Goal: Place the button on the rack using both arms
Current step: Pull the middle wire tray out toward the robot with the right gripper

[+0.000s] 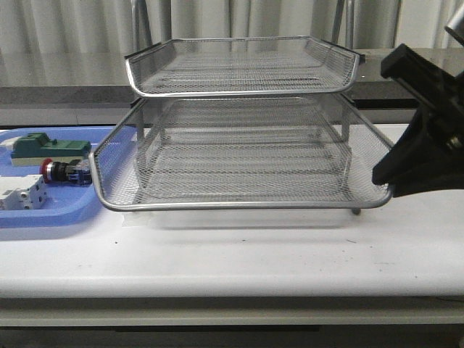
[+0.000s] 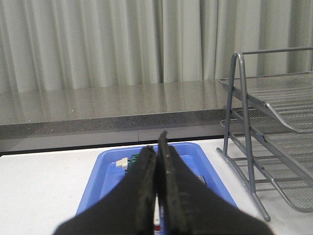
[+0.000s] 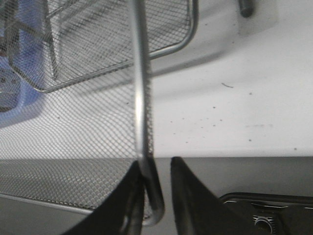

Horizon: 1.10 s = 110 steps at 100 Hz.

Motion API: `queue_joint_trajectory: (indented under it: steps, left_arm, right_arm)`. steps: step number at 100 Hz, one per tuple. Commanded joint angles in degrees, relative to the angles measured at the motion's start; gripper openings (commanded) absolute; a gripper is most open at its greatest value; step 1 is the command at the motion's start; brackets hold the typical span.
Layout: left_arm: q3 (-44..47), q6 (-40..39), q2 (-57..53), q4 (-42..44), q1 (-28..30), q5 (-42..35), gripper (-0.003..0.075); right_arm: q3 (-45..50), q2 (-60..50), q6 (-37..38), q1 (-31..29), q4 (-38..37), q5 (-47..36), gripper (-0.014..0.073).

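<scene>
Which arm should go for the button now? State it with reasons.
Left. The button lies in the blue tray on the robot's left, well ahead of the left gripper. The right gripper is at the rack rim, near right corner.

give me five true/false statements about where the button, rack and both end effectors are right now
1. The red-capped push button lies in the flat blue plastic tray. True.
2. The silver wire-mesh rack already holds the button. False: its visible tiers are empty.
3. The right end effector has its fingers on either side of the rack's chrome rim. True.
4. The left end effector is wide open. False: its fingers are pressed together.
5. A green-and-cream block sits on the rack's top tier. False: it lies in the blue tray, behind the button.
</scene>
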Motion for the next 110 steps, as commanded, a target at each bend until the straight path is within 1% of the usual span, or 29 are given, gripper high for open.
queue_joint_trajectory:
  steps: [1,9,17,30,49,61,83,97,110]
  left_arm:
    - [2.51,-0.47,-1.77,-0.16,0.09,-4.82,-0.002]
    - [2.51,-0.47,-1.77,-0.16,0.09,-4.82,-0.002]
    - [2.51,-0.47,-1.77,-0.16,0.09,-4.82,-0.002]
    - [2.51,-0.47,-1.77,-0.16,0.09,-4.82,-0.002]
    - [2.51,-0.47,-1.77,-0.16,0.09,-4.82,-0.002]
    - [2.51,-0.47,-1.77,-0.16,0.09,-4.82,-0.002]
    - [2.51,-0.47,-1.77,-0.16,0.09,-4.82,-0.002]
    - [2.51,-0.47,-1.77,-0.16,0.09,-4.82,-0.002]
    - [2.51,-0.47,-1.77,-0.16,0.09,-4.82,-0.002]
  right_arm:
    - [-1.04,-2.2,-1.32,-0.41,0.21,-0.53,0.0316]
    - [-1.04,-3.54,-1.47,-0.46,0.03,-0.76,0.0422]
    - [-1.04,-5.74,-2.03,-0.46,-0.59,-1.21,0.046]
    - [-1.04,-10.4,-2.01,-0.46,-3.99,-0.42,0.046]
    - [-1.3,-16.88,-1.01,-0.78,-11.39,5.27,0.0452]
    - [-3.16,-19.99,2.44,-2.95,-18.89,10.75,0.0452]
    - [-8.2,-26.89,10.5,-8.65,-36.72,18.58,0.0452]
    - [-9.26,-31.97,12.16,-10.47,-43.74,20.34,0.0452]
    - [-9.26,-36.77,12.33,-10.53,-45.79,21.95,0.0452]
